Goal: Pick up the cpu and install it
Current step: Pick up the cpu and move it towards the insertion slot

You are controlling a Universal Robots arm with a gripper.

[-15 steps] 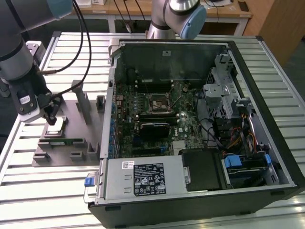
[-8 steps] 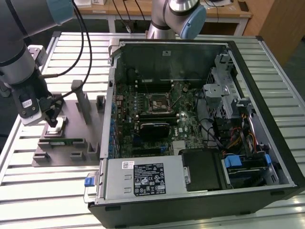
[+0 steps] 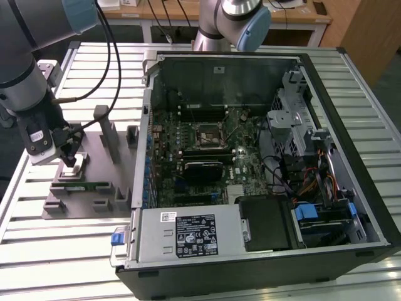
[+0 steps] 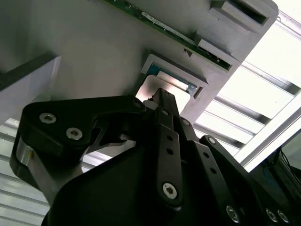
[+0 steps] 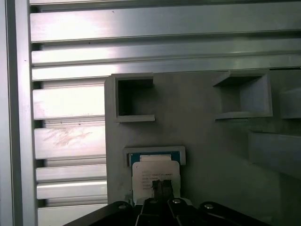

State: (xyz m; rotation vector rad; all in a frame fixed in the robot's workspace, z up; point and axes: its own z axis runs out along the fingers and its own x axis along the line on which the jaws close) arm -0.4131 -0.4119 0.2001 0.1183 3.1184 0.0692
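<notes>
The cpu (image 5: 155, 170), a pale silver square chip, lies flat in a framed pocket of the grey fixture plate (image 5: 207, 155) on the exterior view's left. My gripper (image 5: 161, 185) hangs right over it, its two fingertips side by side with only a thin line between them, low over the chip's top. Nothing is held between them. In the second wrist view the fingers (image 4: 162, 101) end over the cpu (image 4: 153, 84). In the exterior view my gripper (image 3: 72, 160) stands over the cpu (image 3: 76, 170). The bare processor socket (image 3: 205, 133) sits mid-motherboard in the open computer case (image 3: 351, 144).
A long green memory stick (image 3: 84, 185) lies on the fixture plate near upright grey posts (image 3: 106, 135). A second arm (image 3: 235, 19) stands behind the case. The case holds a power supply (image 3: 188, 233), a drive cage (image 3: 294, 119) and cables. The table is slatted aluminium (image 3: 62, 263).
</notes>
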